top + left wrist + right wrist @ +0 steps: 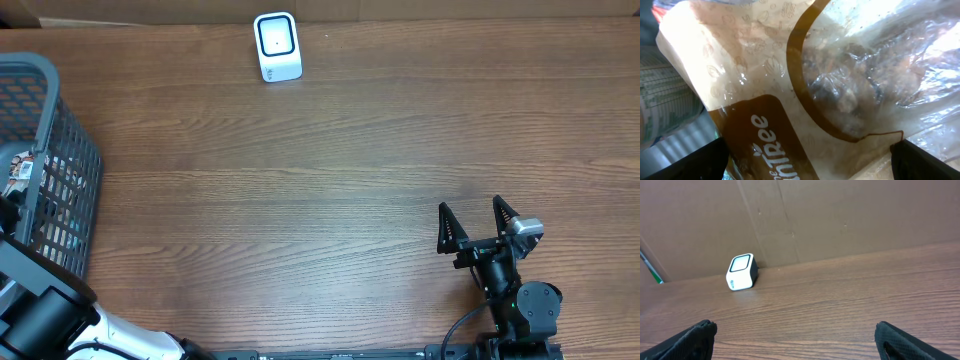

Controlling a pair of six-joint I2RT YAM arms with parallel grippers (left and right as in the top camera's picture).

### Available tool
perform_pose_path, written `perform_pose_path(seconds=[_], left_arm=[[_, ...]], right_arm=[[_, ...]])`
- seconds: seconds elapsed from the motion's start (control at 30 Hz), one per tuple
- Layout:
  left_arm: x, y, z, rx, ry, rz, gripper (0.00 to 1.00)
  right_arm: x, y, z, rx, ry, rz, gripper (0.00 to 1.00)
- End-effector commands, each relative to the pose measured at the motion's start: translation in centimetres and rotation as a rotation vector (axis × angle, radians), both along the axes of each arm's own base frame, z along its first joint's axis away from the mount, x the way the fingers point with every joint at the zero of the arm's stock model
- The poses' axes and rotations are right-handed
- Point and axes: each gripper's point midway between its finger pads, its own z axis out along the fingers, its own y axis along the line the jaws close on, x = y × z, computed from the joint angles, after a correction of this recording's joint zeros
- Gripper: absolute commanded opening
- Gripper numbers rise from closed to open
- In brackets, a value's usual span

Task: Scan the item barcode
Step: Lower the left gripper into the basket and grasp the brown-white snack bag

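Observation:
The item, a tan and brown snack bag (765,75) with a clear window and white lettering, fills the left wrist view. My left gripper (809,147) hangs close over it, jaws wide apart, one dark finger (695,162) at each side of the bag; no barcode shows. From overhead this gripper is hidden inside the grey basket (62,150) at the left edge. The white scanner (277,46) stands at the table's far edge, also in the right wrist view (742,272). My right gripper (480,222) is open and empty above the near right of the table (795,327).
Other packages lie in the basket, one printed white and green (665,105) beside the bag, another showing from overhead (20,170). A cardboard wall (840,215) backs the table behind the scanner. The left arm's black and white links (50,315) cross the bottom left corner.

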Motion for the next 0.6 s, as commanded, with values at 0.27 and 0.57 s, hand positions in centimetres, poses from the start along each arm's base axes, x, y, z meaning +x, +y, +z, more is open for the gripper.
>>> perform_pose_path(seconds=[0.27, 0.57], left_arm=[[-0.5, -1.3, -4.8, -0.113, 0.056, 0.003, 0.5], [-0.3, -1.1, -3.5, -0.116, 0.059, 0.002, 0.04]], right_arm=[[0.1, -0.1, -0.4, 0.01, 0.009, -0.009, 1.0], [0.1, -0.1, -0.4, 0.01, 0.009, -0.009, 1.0]])
